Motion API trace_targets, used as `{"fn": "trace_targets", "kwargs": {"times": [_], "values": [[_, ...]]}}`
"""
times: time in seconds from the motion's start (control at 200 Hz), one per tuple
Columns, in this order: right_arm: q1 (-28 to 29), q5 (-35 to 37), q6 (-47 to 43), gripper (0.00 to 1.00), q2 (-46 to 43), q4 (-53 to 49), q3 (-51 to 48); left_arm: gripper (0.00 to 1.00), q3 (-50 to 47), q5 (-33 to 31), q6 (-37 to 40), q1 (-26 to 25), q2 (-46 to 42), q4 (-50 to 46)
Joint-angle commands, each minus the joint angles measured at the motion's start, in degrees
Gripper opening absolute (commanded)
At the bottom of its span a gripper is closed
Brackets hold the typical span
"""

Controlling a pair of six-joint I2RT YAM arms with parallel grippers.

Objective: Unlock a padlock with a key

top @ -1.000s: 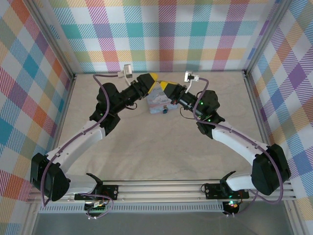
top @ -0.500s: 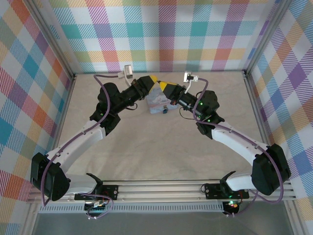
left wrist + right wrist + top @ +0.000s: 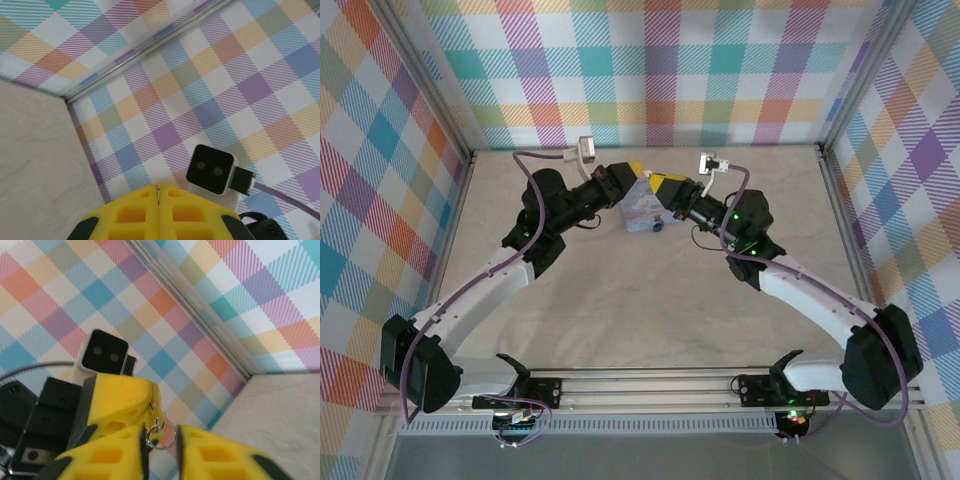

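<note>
Above the pale blue box (image 3: pixel 642 212) my two grippers meet tip to tip. The left gripper (image 3: pixel 631 176) (image 3: pixel 158 189) is shut, with a thin metal edge of the key (image 3: pixel 158 193) pinched between its yellow fingers. In the right wrist view the key's silver rings (image 3: pixel 161 434) hang from those left fingers (image 3: pixel 122 400), inside the gap of my right gripper (image 3: pixel 162 436) (image 3: pixel 661 184). The right gripper's jaws stand apart, open. The tiny blue padlock (image 3: pixel 658 226) hangs on the box's front, below both grippers.
The plaid back wall (image 3: pixel 650 70) stands close behind the grippers, and plaid side walls with metal posts (image 3: pixel 840 190) close in the beige table (image 3: pixel 640 310). Each wrist camera faces the other: the right one (image 3: pixel 212 170), the left one (image 3: pixel 102 355).
The left gripper has shut on the key. The right gripper's jaws have parted from it, and the right arm has eased slightly to the right.
</note>
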Motion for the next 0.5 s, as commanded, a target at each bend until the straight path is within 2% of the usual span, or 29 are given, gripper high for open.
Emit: {"fn": "trace_targets", "kwargs": {"times": [0.0, 0.24, 0.495], "values": [[-1.39, -0.68, -3.04, 0.33, -4.95, -8.89, -0.27, 0.0, 3.86, 0.69, 8.89, -0.23, -3.05, -5.61], [-4.76, -15.01, -5.78, 0.49, -8.31, -14.7, 0.7, 0.0, 8.37, 10.23, 18.17, -0.18, -2.42, -13.88], [-4.75, -23.32, -5.82, 0.51, -5.49, -20.6, 6.85, 0.0, 10.84, 15.12, 22.45, -0.18, -2.05, -17.53]]}}
